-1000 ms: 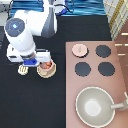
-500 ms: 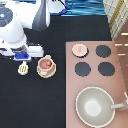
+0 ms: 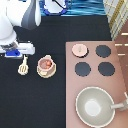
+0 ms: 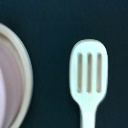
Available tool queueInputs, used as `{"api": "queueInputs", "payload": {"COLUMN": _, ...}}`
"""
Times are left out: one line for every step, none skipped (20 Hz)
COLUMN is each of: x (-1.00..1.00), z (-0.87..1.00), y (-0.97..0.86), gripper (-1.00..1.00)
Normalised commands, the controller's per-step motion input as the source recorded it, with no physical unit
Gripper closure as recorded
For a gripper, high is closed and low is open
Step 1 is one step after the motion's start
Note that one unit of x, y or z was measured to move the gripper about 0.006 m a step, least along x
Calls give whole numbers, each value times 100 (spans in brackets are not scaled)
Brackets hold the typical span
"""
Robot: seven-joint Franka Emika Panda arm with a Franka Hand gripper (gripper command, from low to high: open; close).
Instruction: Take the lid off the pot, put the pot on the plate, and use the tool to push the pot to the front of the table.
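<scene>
1. One pot (image 3: 45, 63) stands on the plate (image 3: 46, 73), uncovered, with reddish-brown contents showing inside; the pair sits on the black surface (image 3: 35, 105) toward nine o'clock of the exterior view.
2. One lid (image 3: 79, 49) lies apart from the pot, resting on the stove panel (image 3: 120, 75) over its ten o'clock burner spot, knob up.
3. One tool (image 3: 23, 66), a cream slotted spatula, lies flat just beside the plate on its nine o'clock side, not touching it. The wrist view shows its head (image 4: 89, 67) with three slots, and the plate's rim (image 4: 26, 75) near it across a strip of bare black.
4. One hand (image 3: 15, 50) hangs above the surface at about eleven o'clock from the tool, holding nothing that can be seen; whether it is spread or pressed together I cannot tell.
5. Three black burners (image 3: 103, 50) show on the stove panel, at three o'clock of the pot.
6. One large grey sink basin with a tap sits at five o'clock, empty, well apart from the pot.
</scene>
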Motion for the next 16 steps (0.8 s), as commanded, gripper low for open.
{"api": "queueInputs", "payload": {"x": -64, "z": -85, "y": -51, "gripper": -100}}
{"api": "queueInputs", "payload": {"x": -55, "z": -86, "y": -41, "gripper": -100}}
{"api": "queueInputs", "payload": {"x": -47, "z": -90, "y": -36, "gripper": -100}}
{"api": "queueInputs", "payload": {"x": -44, "z": -90, "y": -30, "gripper": -100}}
{"api": "queueInputs", "payload": {"x": -38, "z": -88, "y": -23, "gripper": -100}}
{"api": "queueInputs", "payload": {"x": -31, "z": -82, "y": -13, "gripper": -100}}
{"api": "queueInputs", "payload": {"x": -23, "z": -72, "y": -4, "gripper": -100}}
{"api": "queueInputs", "payload": {"x": -16, "z": -65, "y": 0, "gripper": -100}}
{"api": "queueInputs", "payload": {"x": -10, "z": -59, "y": 0, "gripper": -100}}
{"api": "queueInputs", "payload": {"x": -1, "z": -47, "y": 8, "gripper": -100}}
{"api": "queueInputs", "payload": {"x": 0, "z": -44, "y": 13, "gripper": -100}}
{"api": "queueInputs", "payload": {"x": 0, "z": -31, "y": 24, "gripper": -100}}
{"api": "queueInputs", "payload": {"x": 0, "z": -30, "y": 27, "gripper": -100}}
{"api": "queueInputs", "payload": {"x": 0, "z": -31, "y": 30, "gripper": -100}}
{"api": "queueInputs", "payload": {"x": 0, "z": -35, "y": 27, "gripper": -100}}
{"api": "queueInputs", "payload": {"x": -8, "z": -42, "y": 21, "gripper": -100}}
